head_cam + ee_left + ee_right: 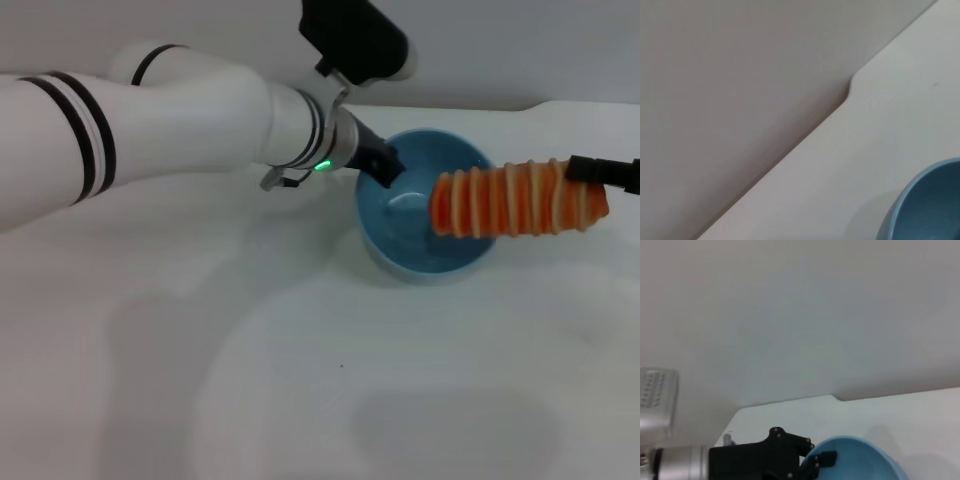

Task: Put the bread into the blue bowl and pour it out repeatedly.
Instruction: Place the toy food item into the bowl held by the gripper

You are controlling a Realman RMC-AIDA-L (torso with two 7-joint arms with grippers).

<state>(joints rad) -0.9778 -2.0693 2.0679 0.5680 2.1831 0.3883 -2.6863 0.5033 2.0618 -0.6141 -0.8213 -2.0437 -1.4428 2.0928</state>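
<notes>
We see the left gripper [388, 168] with jaws clamped on the far-left rim of the smooth, glossy round blue bowl [425, 210], which sits on the plain white counter [300, 380]. The right gripper [585, 170] has jaws clenched on the ridged, striped orange bread [515, 200], held level above the bowl's right rim

Looks like a robot lab or test bench, not anyone's home. There's just a plain white worktop [300, 380] against a bare pale wall [800, 315], with a toy loaf [515, 200] and a blue bowl [410, 235] as props.
</notes>
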